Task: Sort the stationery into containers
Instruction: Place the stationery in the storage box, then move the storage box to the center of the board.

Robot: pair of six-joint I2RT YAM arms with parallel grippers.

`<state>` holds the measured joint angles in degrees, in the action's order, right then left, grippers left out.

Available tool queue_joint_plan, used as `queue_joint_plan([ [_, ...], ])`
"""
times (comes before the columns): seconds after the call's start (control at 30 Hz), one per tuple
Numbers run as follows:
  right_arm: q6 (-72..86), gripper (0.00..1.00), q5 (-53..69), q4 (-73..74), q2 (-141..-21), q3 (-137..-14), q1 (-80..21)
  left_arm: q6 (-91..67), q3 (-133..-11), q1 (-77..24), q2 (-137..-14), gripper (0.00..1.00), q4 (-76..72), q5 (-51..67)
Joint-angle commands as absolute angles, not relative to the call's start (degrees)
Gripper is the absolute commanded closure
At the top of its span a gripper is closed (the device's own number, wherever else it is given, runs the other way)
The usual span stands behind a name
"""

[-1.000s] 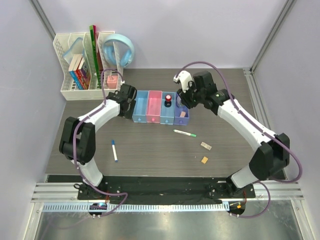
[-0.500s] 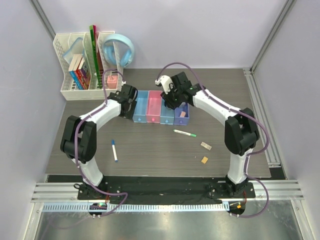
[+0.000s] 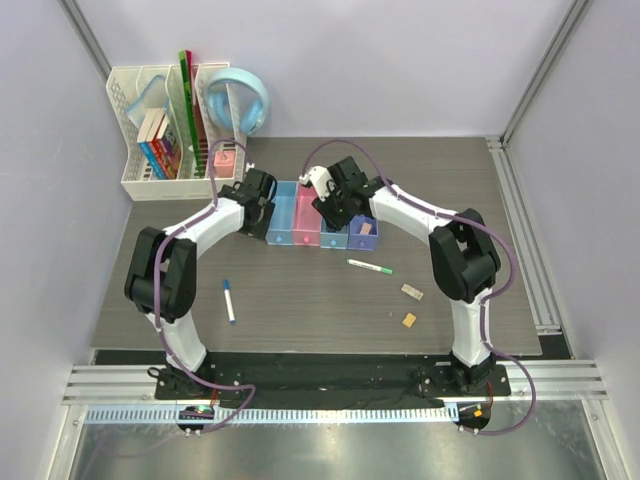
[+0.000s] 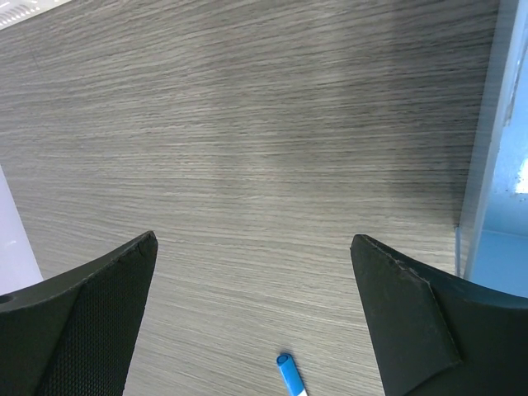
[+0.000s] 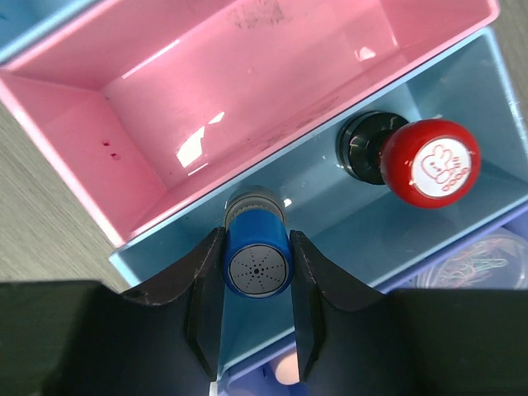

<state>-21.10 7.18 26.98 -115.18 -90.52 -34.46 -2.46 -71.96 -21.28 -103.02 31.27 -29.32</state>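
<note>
Stationery lies scattered on the wood-grain tabletop [image 3: 300, 290]. At left is a white marker [image 3: 229, 300] with a blue cap — light, stiff, smooth and round, so likely to roll; best pinched across mid-barrel. The left tool [image 4: 253, 241] gapes wide over bare tabletop beside the row of translucent plastic bins [image 3: 283, 222]. The right tool [image 5: 256, 272] grips a short blue cylinder [image 5: 256, 262] by its sides over the middle blue bin [image 5: 318, 206], where a glossy red-topped stamp [image 5: 412, 161] lies. Further right — a thin green-tipped pen [image 3: 369, 266], then two tiny erasers [image 3: 412, 292], probably soft and grippy.
</note>
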Motion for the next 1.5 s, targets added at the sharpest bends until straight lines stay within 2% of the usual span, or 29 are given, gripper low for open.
queue_joint_plan([
  [0.0,-21.45,0.78,6.5,24.35,-115.75,-91.14,-34.98,-1.5,-73.56,-21.45,-102.83,0.0,28.92,-29.44],
  [0.07,-21.45,0.77,6.33,24.26,-116.01,-91.32,-35.07,-1.23,-73.65,-21.45,-102.57,0.0,28.92,-29.53],
  [0.3,-21.8,0.61,5.8,24.26,-115.58,-91.06,-34.98,-1.05,-73.92,-21.45,-102.66,0.0,28.74,-29.44],
  [0.47,-21.8,0.55,4.92,24.69,-114.35,-90.7,-34.98,-0.97,-73.83,-21.45,-103.01,0.0,28.3,-29.53],
  [0.57,-21.62,0.48,4.22,24.87,-113.56,-90.35,-35.16,-0.7,-74.09,-21.45,-103.53,0.0,27.95,-29.79],
  [0.77,-21.27,0.46,3.61,25.92,-110.92,-90.53,-35.24,-0.26,-75.23,-21.18,-105.2,0.0,26.81,-30.58],
  [0.97,-20.65,0.46,2.2,27.68,-103.28,-91.14,-35.24,-0.09,-78.57,-19.69,-108.1,0.0,26.19,-31.73],
  [1.17,-23.11,0.46,-4.99,27.51,-95.72,-88.95,-34.89,2.28,-80.51,-19.25,-110.56,0.0,25.05,-32.61],
  [1.47,-21.27,0.47,-15.55,24.79,-99.13,-84.29,-26.02,4.22,-83.32,-19.07,-113.99,0.0,23.82,-34.98],
])
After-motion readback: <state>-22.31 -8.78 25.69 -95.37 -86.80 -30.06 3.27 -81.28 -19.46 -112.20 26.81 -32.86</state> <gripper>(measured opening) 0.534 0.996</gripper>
